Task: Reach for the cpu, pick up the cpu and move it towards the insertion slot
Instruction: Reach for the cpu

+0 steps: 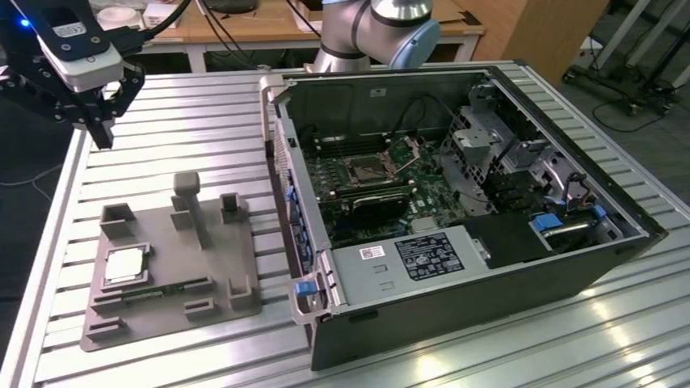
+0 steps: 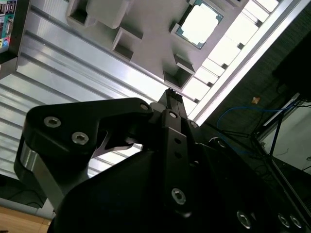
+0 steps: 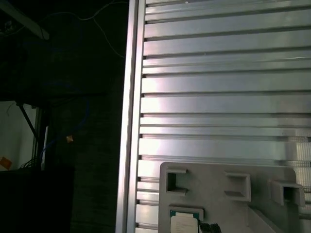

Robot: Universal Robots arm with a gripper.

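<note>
Your gripper hangs over the slatted table's edge at the exterior view's left, fingers pressed together on nothing. The cpu lies flat in a recess of the grey tray, well apart from the gripper. In the first wrist view the frame edge cuts it off. The insertion slot sits on the motherboard inside the open computer case, partly shadowed, its pins too small to make out.
</note>
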